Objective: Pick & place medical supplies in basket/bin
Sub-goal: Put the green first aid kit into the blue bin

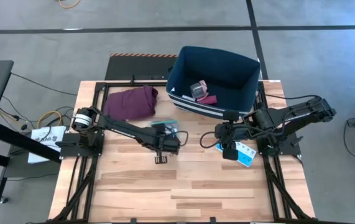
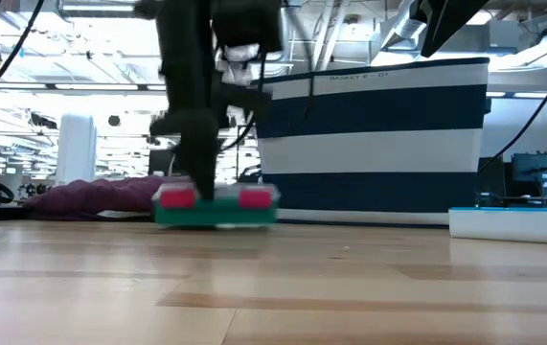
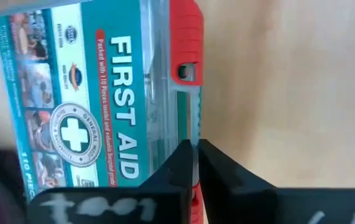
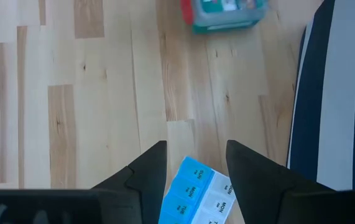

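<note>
The teal first-aid box (image 3: 90, 106) with red latches is held just off the table, in front of and right of the maroon cloth (image 1: 130, 102). My left gripper (image 3: 196, 152) stands over the box (image 2: 216, 213), shut on its edge. My right gripper (image 4: 196, 165) is open and hovers above the blue-white pill organizer (image 4: 199, 196), which lies on the table near the navy striped bin (image 1: 196, 106). Its fingers stand on either side of the organizer without touching it. A pink roll (image 1: 199, 89) and a maroon roll (image 1: 209, 98) lie inside the bin. My left gripper pinches the box's thin teal rim (image 3: 196, 127) between its two fingers, on the latch side, midway between the two red latches. The fingers come from above, pointing down. The box is being lifted off the table (image 2: 216, 222).
The bin (image 2: 378, 144) stands at the table's far edge, right of centre. The maroon cloth (image 2: 91, 196) lies left of it. Bare wood (image 1: 183, 186) covers the near half of the table. Papers and cables (image 1: 43, 134) lie off the table's left side.
</note>
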Controlling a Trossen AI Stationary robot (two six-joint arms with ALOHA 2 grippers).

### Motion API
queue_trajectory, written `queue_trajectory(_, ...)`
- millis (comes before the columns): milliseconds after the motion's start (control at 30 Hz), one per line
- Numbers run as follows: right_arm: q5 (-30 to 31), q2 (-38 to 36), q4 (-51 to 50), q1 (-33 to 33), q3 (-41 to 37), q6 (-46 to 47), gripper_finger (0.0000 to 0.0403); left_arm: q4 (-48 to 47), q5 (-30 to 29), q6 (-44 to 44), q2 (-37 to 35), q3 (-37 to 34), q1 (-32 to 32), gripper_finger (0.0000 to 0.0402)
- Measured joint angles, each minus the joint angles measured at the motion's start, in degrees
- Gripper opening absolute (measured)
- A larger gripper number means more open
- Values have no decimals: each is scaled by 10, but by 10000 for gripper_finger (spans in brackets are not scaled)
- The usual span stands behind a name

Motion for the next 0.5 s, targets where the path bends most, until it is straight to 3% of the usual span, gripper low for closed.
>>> queue_trajectory(200,-2,0,-21,16,0,37,159,-97,-8,23,-18,142,-10,1)
queue_trajectory(500,3,0,-45,116,0,113,159,-170,-23,100,-33,414,-11,0)
